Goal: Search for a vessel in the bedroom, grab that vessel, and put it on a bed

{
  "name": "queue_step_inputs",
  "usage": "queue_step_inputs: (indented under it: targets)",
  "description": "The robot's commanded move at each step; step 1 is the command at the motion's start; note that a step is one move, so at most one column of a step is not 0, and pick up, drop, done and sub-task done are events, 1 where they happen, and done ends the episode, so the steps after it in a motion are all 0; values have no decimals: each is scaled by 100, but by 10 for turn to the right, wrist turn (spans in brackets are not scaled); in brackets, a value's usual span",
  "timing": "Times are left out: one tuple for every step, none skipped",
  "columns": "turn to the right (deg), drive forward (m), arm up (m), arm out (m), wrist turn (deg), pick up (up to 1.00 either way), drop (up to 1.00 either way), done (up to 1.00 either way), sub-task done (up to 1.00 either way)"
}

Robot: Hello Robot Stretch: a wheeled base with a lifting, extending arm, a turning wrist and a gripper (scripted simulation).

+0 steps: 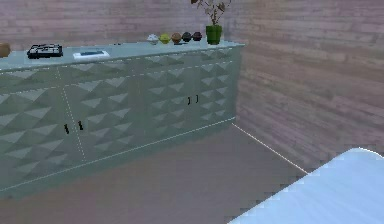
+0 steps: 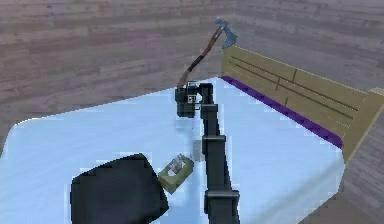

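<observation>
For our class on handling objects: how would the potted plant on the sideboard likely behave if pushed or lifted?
The potted plant looks tall over a narrow green pot, so a high push would probably tip it. The pot seems rigid, perhaps breakable; the stems likely bend. It stands near the sideboard's end, so a shove might drop it.

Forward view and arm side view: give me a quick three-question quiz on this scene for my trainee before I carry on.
1. True or false: the potted plant stands on the floor beside the cabinet.
2. In the arm side view, what lies on the bed left of the arm? A) a dark cushion B) a red book C) a lamp
3. Fill in: the headboard is made of ____.
Key: 1 false; 2 A; 3 wood.
</observation>
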Motion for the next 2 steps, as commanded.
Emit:
queue_step_inputs:
  targets:
    - [0,0,0,-8,0,0,0,0,0]
    - [0,0,0,0,0,0,0,100,0]
